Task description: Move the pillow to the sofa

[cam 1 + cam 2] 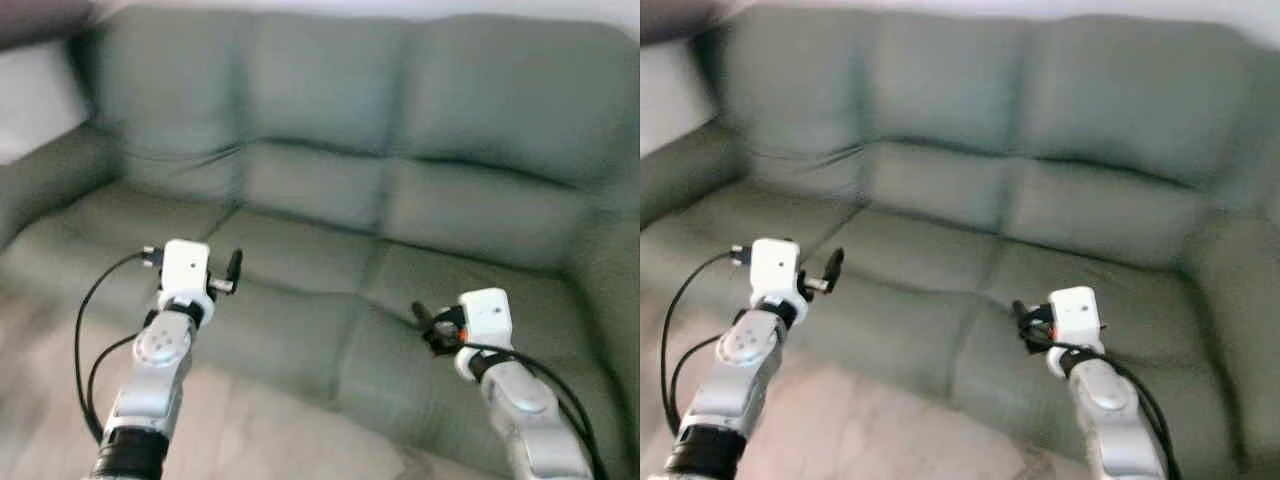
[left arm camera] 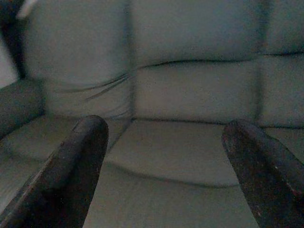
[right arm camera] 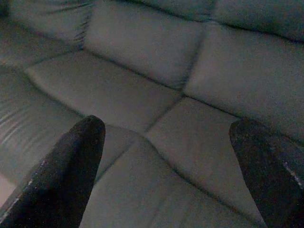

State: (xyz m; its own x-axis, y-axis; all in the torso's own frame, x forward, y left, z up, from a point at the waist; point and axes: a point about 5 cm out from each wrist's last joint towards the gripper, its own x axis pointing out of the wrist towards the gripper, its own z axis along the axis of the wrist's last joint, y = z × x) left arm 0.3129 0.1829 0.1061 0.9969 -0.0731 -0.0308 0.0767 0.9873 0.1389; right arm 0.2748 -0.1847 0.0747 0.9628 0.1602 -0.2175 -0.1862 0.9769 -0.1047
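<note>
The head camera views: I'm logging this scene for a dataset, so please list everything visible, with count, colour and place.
Grey-green leather three-seat sofa: one, grey-green, straight ahead, spanning the view; seats bare.
Pale floor: one patch, beige-grey, in front of the sofa between the arms.
White wall patch: one, white, behind the sofa's left armrest.
Left gripper: one, black fingers on a silver arm, raised before the left seat cushion, fingers apart, holding nothing.
Right gripper: one, black fingers on a silver arm, before the right seat cushion, fingers apart, holding nothing.
</note>
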